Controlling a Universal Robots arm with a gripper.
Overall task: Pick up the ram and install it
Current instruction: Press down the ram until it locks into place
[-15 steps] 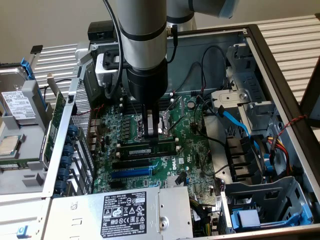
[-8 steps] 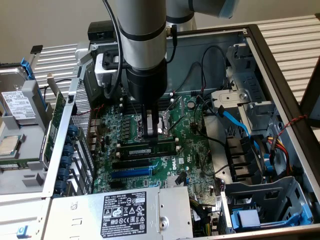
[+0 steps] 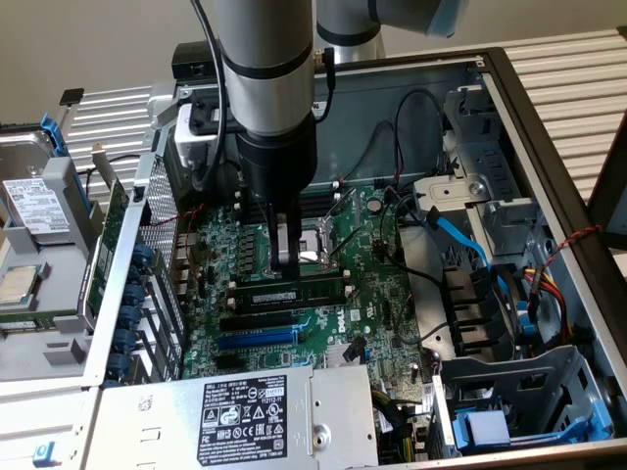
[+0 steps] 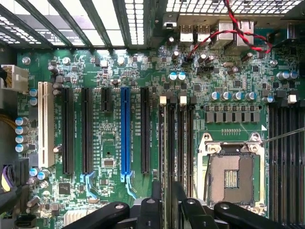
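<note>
Down inside the open computer case (image 3: 549,137), the arm's tool (image 3: 285,262) stands upright over the green motherboard (image 3: 392,294), its fingers (image 3: 285,245) reaching down to the ram (image 3: 294,294) — a long thin stick with a white label, lying lengthwise along the memory slots just beside the processor socket (image 3: 318,245). The fingertips meet the stick's upper edge near its middle. The jaws stand partly closed around that narrow edge, though whether they truly clamp the ram or merely touch it I cannot tell. In the wrist view the tool (image 4: 164,200) looks down along the memory slots (image 4: 176,143), with the processor socket (image 4: 231,174) on one side and the blue expansion slot (image 4: 125,133) on the other — black slots flank the blue one. A red and black twisted wire (image 4: 238,28) crosses the board's edge near the rear ports.
</note>
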